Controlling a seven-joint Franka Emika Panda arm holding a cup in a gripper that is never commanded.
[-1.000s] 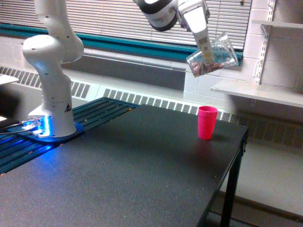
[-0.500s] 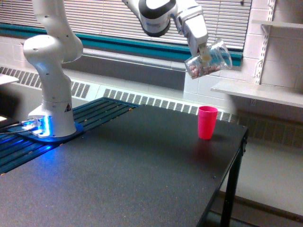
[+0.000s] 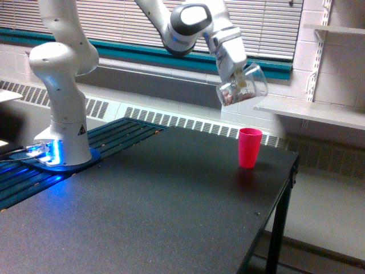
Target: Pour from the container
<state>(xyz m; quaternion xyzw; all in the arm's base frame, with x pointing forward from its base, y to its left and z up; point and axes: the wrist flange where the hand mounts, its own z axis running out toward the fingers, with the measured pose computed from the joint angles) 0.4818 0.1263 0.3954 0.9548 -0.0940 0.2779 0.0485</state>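
Clear see-through cup (image 3: 244, 85) of glass or plastic, opaque pink plastic cup (image 3: 249, 148) with smooth matt skin, dark matt speckled table (image 3: 159, 211), glossy white smooth arm (image 3: 60, 63), white brick wall (image 3: 336, 63)

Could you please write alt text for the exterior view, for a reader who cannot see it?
A white robot arm's gripper holds a tilted clear container of small brownish-pink bits in the air, above a pink cup standing upright on a black table. Window blinds and a radiator run behind.

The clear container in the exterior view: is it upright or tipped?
Tipped. The clear container hangs in the gripper on a slant, brownish bits pooled at its lower end, above the pink cup.
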